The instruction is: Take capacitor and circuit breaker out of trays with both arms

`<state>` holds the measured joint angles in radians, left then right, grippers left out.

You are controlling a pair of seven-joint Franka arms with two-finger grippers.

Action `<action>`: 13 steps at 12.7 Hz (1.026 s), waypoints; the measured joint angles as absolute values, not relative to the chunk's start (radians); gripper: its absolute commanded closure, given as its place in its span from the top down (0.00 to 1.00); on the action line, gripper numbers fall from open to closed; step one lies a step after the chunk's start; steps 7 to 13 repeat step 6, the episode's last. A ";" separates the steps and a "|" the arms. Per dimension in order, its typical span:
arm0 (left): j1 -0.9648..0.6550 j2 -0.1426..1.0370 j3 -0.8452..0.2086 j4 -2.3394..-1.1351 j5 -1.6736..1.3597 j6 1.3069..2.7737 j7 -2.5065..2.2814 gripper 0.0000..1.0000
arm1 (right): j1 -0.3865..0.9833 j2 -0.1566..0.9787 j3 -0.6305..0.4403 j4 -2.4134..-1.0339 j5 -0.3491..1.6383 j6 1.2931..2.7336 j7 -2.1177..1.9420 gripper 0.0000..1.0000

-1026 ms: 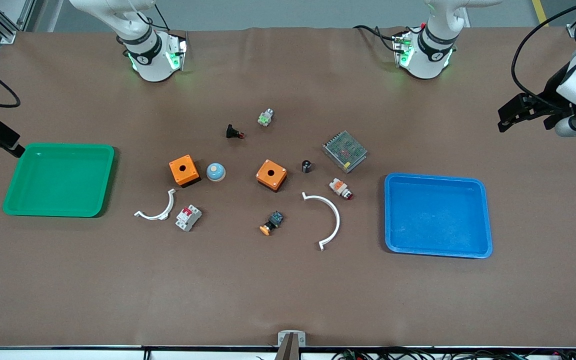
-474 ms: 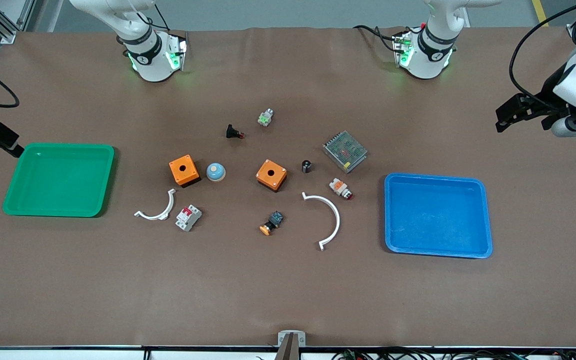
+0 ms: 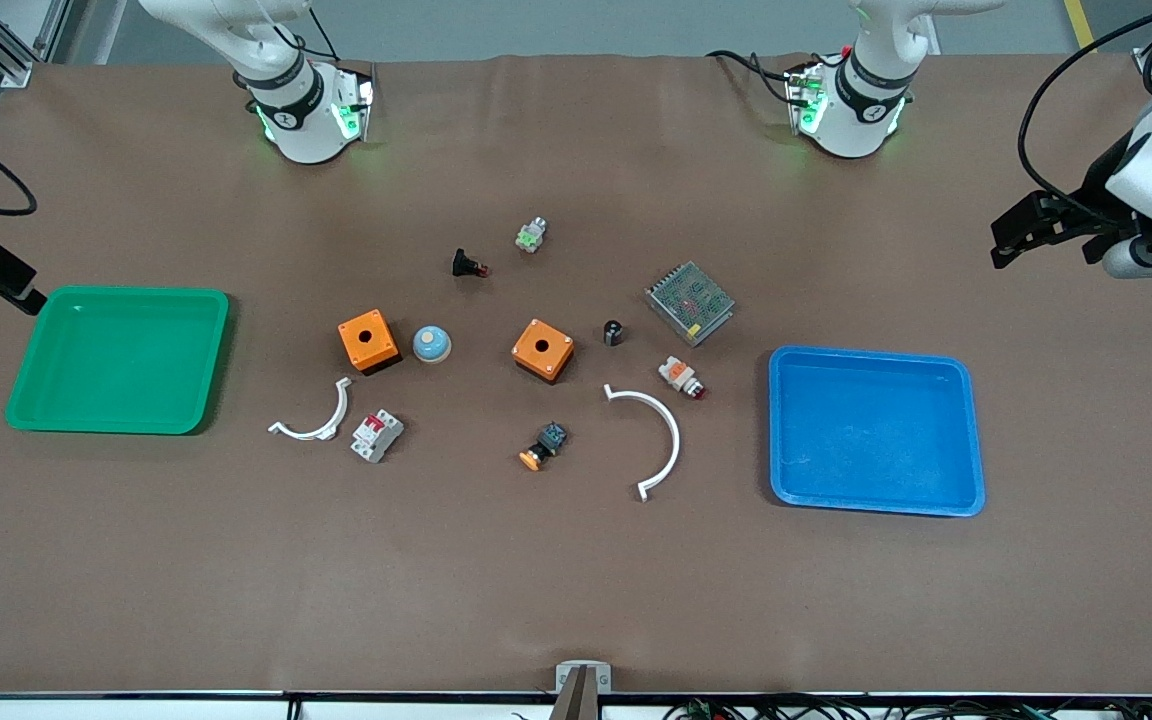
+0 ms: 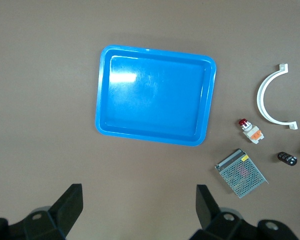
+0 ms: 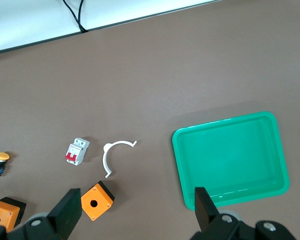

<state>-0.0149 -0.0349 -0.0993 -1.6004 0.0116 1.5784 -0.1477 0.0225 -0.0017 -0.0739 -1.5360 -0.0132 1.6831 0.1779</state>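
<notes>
Brown table holds white-grey, red-levered breaker and black capacitor.

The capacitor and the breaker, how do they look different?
The capacitor is a tiny black cylinder; the breaker is a bigger white-grey block with a red part. The capacitor sits toward the left arm's end, by the metal box; the breaker lies nearer the front camera, beside a small white arc. Both rest untouched on the table.

Both end effectors, left and right, hang spread wide.
</notes>
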 measured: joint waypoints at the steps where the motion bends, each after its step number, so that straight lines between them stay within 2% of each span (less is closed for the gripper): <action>1: -0.016 -0.035 -0.099 -1.600 0.012 1.578 -0.148 1.00 | 0.022 -0.002 -0.074 -1.536 -0.013 1.683 0.178 1.00; 13: -0.024 -0.035 -0.100 -1.599 0.012 1.578 -0.148 1.00 | 0.022 -0.002 -0.073 -1.536 -0.013 1.678 0.178 1.00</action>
